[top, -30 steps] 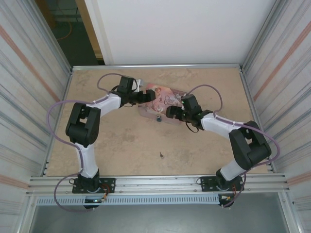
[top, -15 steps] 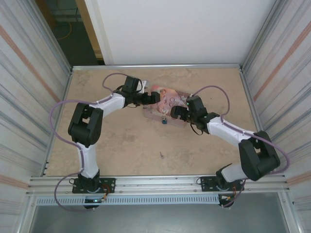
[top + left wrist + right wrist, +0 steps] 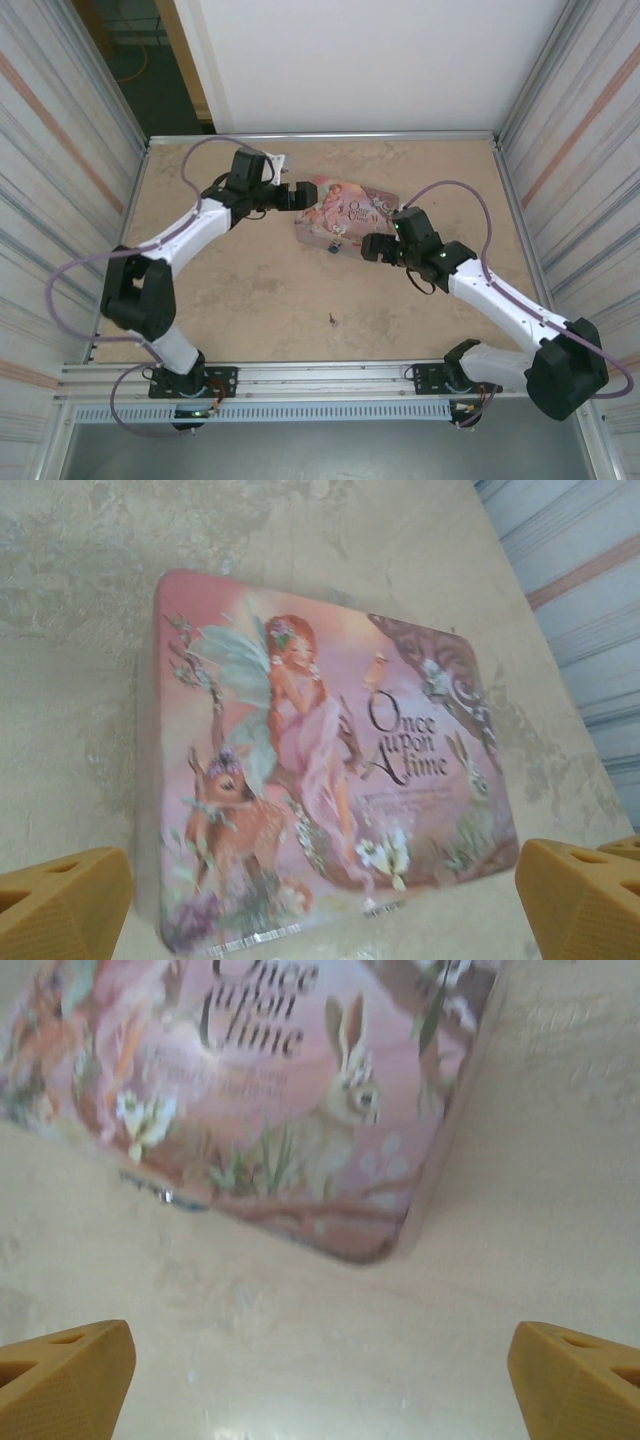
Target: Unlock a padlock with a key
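Observation:
The pink illustrated tin (image 3: pixel 347 211) lies flat at mid-table. A tiny blue padlock (image 3: pixel 334 247) hangs at its near edge; in the right wrist view it is a blurred silver-and-blue bit (image 3: pixel 180 1201) under the tin's rim. A small dark key (image 3: pixel 331 320) lies alone on the table, nearer the arm bases. My left gripper (image 3: pixel 301 196) is open at the tin's left end, its tan fingers (image 3: pixel 62 900) wide apart with the tin (image 3: pixel 320 760) ahead of them. My right gripper (image 3: pixel 372 247) is open, just off the tin's near right corner (image 3: pixel 390 1245), over bare table.
Corrugated metal walls close in the table (image 3: pixel 250 290) on the left and right, with a white wall behind. A metal rail (image 3: pixel 320 380) runs along the near edge by the arm bases. The arms' cables loop above the table.
The right gripper has drawn back off the tin toward the near right. The left arm has stretched out, its elbow swinging down-left, gripper still at the tin's left end. The tin shifted slightly right.

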